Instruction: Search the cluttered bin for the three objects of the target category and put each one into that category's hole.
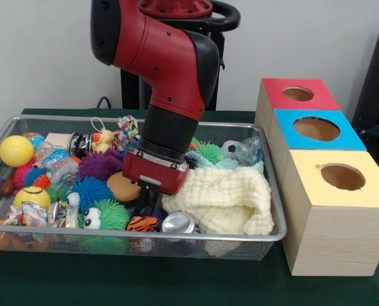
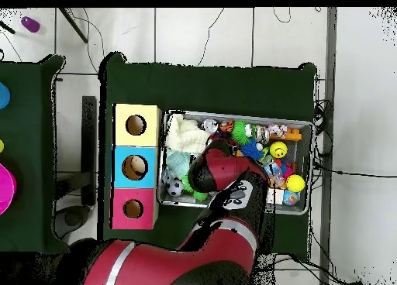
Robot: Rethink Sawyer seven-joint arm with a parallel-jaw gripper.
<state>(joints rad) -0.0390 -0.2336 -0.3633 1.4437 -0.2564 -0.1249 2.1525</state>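
A wire mesh bin (image 1: pixel 275 217) holds a heap of toys. My gripper (image 1: pixel 150 205) reaches down into its middle, just above a tiger-striped toy (image 1: pixel 143 223) and beside a silver can (image 1: pixel 178 222). A cream knitted cloth (image 1: pixel 221 199) lies left of it, a tan disc (image 1: pixel 122 189) right of it. Three wooden boxes with round holes stand beside the bin: red (image 1: pixel 299 94), blue (image 1: pixel 316 129) and yellow (image 1: pixel 342 176). In the overhead view my arm (image 2: pixel 225 177) hides the gripper and the bin's (image 2: pixel 311 166) middle.
Around the gripper lie a purple spiky ball (image 1: pixel 100 164), a blue spiky ball (image 1: pixel 90 190), a green fuzzy toy with eyes (image 1: pixel 106 215), a yellow ball (image 1: pixel 16 151), a rubber duck (image 1: pixel 105 138) and a small soccer ball (image 1: pixel 230 148). The boxes (image 2: pixel 135 167) line one short side of the bin.
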